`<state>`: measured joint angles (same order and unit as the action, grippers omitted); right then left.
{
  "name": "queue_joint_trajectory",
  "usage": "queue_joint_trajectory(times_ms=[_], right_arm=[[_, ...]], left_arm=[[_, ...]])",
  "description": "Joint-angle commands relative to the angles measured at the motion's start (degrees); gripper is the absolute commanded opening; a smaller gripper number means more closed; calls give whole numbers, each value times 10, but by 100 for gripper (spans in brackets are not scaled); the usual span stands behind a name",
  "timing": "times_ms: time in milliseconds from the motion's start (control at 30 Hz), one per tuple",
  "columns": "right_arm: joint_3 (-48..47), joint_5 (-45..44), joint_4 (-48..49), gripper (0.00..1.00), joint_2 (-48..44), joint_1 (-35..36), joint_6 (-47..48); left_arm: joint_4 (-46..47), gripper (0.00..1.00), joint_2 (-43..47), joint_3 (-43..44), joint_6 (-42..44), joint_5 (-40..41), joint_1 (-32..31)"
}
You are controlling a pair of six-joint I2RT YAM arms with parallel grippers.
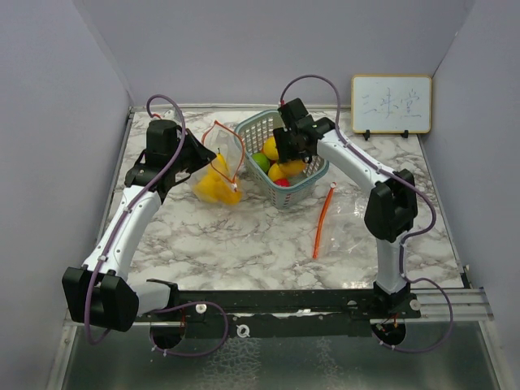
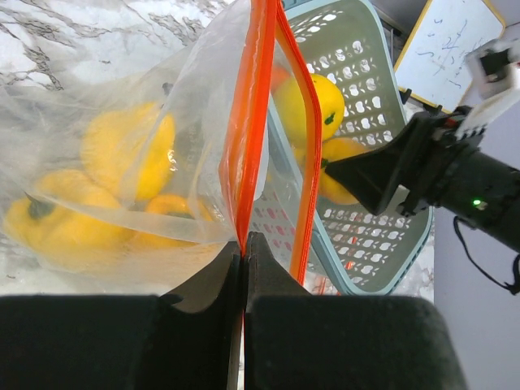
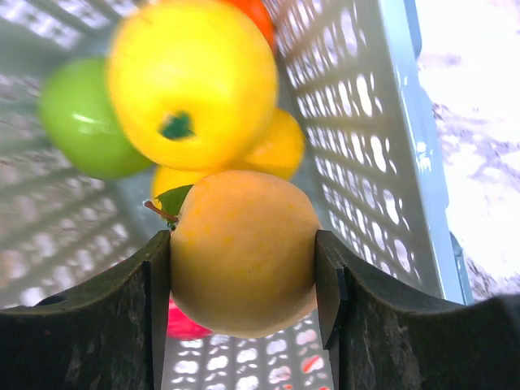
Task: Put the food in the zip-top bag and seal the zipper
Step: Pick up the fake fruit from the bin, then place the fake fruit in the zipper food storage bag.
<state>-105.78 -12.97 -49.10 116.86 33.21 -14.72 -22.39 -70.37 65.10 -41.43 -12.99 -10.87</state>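
**Fruit gripped, bag held open**

Skipping past an orange strip [image 1: 323, 221] lying loose on the marble tabletop [image 1: 244, 244] up front. Further in, pinching the zip-top bag [image 1: 218, 183] by its orange zipper rim [image 2: 252, 106] with the left gripper [image 2: 244, 242], jaws fully closed on it, propping the mouth upright and facing the basket [image 1: 302, 191] just beside for a short hand-over. Already carrying yellow food [image 2: 130, 150] inside. Beyond, clamping an orange-yellow fruit [image 3: 244, 280] in the right gripper [image 3: 242, 244], jaws partly spread and snug on both flanks, down in the basket among a yellow fruit [image 3: 191, 81] and a green fruit [image 3: 77, 122]. Looking ready for lifting out and swinging left to the bag.
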Motion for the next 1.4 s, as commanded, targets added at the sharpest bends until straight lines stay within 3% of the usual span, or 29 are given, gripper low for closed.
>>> queue_joint_trajectory(times_ms=[0,367,533,767,933,1167,1367], right_arm=[[-28,67,48,2,-25,0,-23],[-25,127,122,2,-69,-13,-33],[-14,272,162,2,-85,-59,-80],[-5,495,281,2,-114,-60,-72],[25,607,412,2,-116,-46,-172],[97,592,563,2,-117,-19,-310],[103,510,522,2,-102,7,-325]], left_arm=[[15,0,7,-1,6,5,4],[15,0,4,3,8,4,5],[15,0,6,1,9,5,5],[30,0,4,-4,-3,-9,6],[47,0,2,-1,-15,-28,6],[69,0,10,-19,-43,-52,6],[115,0,19,-33,-60,-97,6]])
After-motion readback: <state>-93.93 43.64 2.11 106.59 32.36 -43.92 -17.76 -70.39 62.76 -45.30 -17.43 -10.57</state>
